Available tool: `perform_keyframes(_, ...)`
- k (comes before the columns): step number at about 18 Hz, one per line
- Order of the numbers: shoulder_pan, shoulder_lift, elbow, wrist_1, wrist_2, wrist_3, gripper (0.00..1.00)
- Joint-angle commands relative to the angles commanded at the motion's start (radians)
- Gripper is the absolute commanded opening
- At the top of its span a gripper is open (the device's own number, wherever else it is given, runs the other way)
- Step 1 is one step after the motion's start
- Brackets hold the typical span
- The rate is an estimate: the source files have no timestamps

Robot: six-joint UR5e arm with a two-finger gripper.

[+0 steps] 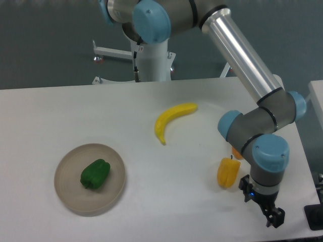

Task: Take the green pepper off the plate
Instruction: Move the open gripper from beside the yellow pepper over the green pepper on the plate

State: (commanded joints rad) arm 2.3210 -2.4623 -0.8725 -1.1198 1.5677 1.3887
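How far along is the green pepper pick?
Nothing is done yet: the green pepper lies on the plate, untouched. In hand: nothing visibly. The gripper hangs at the opposite end of the table, beside the yellow pepper; it is open. Left: cross past the banana, descend, grasp, lift.

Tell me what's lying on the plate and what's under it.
The green pepper lies alone on the plate, slightly right of its centre. The plate sits on the white table; anything beneath the pepper itself is covered.
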Motion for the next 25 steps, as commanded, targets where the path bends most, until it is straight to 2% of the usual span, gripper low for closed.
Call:
perform_keyframes(4, -0.040, 0.120, -0.161, 0.000, -0.035, -0.155, 1.00)
perform_keyframes(7, -0.077, 0.195, -0.247, 0.000, -0.080, -0.354, 1.00)
perform_keyframes(11, -0.149, 0.288, -0.354, 0.009, -0.123, -0.549, 1.00)
perform_keyframes(12, -0.163, 0.304, -0.387, 0.021, -0.132, -0.612, 1.00)
perform_keyframes(14, -0.196, 0.309, -0.411, 0.092, -0.166, -0.716, 1.00)
perform_keyframes(17, -0.256, 0.322, -0.463, 0.109, -0.178, -0.807, 1.00)
perform_keyframes(21, -0.305, 0.365, -0.535, 0.113, -0.209, -0.826, 1.00)
perform_keyframes(25, -0.351, 0.388, -0.614, 0.182, -0.213, -0.830, 1.00)
